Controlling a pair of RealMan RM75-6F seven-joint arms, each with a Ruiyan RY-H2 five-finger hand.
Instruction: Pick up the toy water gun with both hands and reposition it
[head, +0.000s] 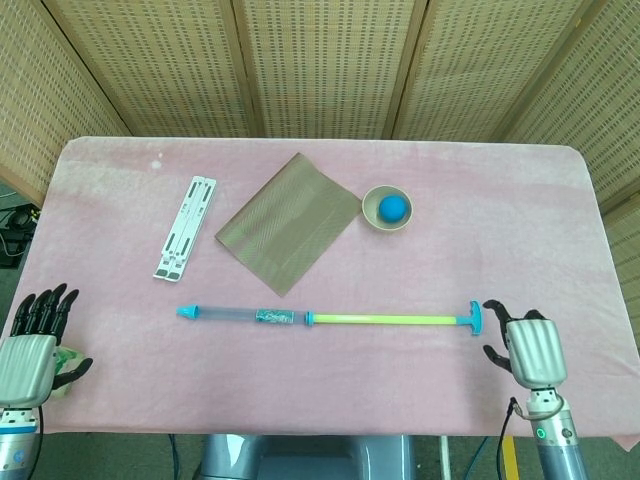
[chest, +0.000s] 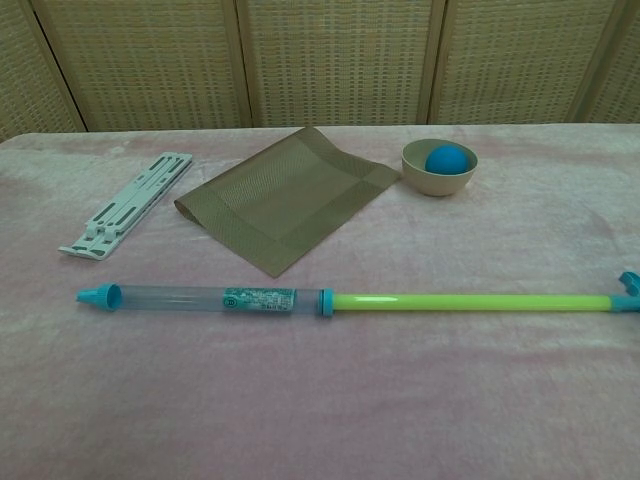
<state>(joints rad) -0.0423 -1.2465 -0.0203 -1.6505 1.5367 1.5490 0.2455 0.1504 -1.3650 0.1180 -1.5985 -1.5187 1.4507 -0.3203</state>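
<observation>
The toy water gun (head: 330, 318) lies flat across the pink table's front, with a clear barrel and teal nozzle on the left. Its green rod ends in a teal T-handle on the right. In the chest view the water gun (chest: 350, 300) runs nearly the full width, and neither hand shows. My left hand (head: 30, 350) hovers at the front left corner, fingers spread, well away from the nozzle. My right hand (head: 530, 345) sits just right of the T-handle without touching it. It is level with its fingers largely curled and its thumb standing apart, holding nothing.
A brown woven mat (head: 288, 222) lies behind the gun's middle. A white folding stand (head: 185, 227) is at the back left. A beige bowl (head: 370, 212) with a blue ball (head: 392, 207) stands at the back right. Wicker screens close off the far side.
</observation>
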